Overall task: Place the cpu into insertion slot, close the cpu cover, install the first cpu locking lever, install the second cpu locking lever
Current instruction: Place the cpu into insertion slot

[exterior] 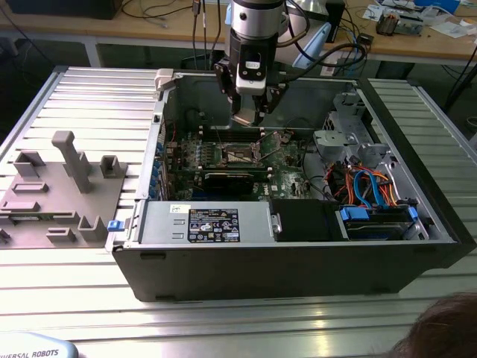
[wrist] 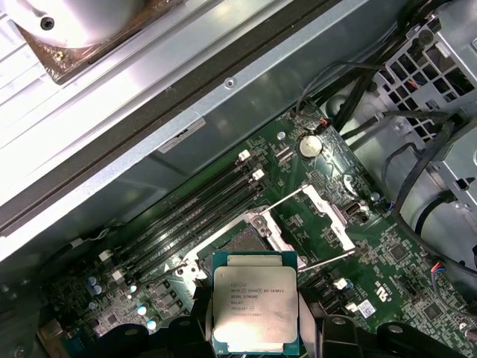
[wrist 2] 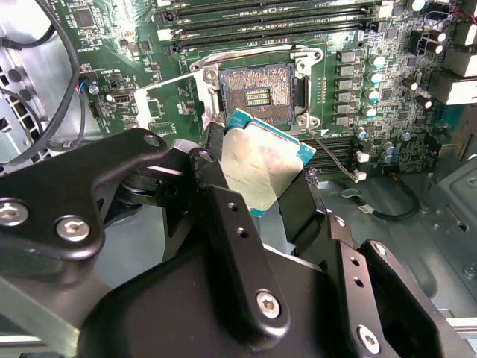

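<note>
The open computer case (exterior: 223,261) fills the exterior view, with the green motherboard (exterior: 287,175) lying inside under the gripper (exterior: 244,115). The first wrist view shows the cpu cover (wrist: 330,218) swung up. The second wrist view shows the insertion slot (wrist 2: 257,91), its pins uncovered. Black fingers (wrist 2: 211,160) pinch the cpu (wrist 2: 261,168) by opposite edges, above the slot and apart from it, with open air around.

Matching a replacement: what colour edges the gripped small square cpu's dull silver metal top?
Teal-green board edging the cpu; the second wrist view shows it best.
</note>
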Available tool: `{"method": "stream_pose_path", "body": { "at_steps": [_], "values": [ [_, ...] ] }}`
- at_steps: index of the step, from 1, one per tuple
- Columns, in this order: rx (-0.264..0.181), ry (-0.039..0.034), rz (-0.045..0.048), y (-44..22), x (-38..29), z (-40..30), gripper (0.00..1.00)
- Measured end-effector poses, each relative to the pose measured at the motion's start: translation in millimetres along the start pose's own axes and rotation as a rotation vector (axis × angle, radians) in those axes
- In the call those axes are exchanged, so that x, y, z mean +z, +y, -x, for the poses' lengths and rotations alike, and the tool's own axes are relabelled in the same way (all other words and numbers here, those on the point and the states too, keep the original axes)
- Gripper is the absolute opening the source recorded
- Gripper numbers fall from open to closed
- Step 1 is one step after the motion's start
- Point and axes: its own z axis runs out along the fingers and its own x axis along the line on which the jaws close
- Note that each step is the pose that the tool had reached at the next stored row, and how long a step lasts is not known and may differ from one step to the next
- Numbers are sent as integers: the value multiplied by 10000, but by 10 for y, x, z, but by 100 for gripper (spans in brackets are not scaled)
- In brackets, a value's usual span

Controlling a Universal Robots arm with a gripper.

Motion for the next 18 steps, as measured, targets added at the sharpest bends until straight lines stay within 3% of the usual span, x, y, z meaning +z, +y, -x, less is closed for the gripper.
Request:
{"method": "stream_pose_path", "body": {
  "at_steps": [18],
  "values": [
    [95, -7, 1, -1, 6, 0, 54]
  ]
}}
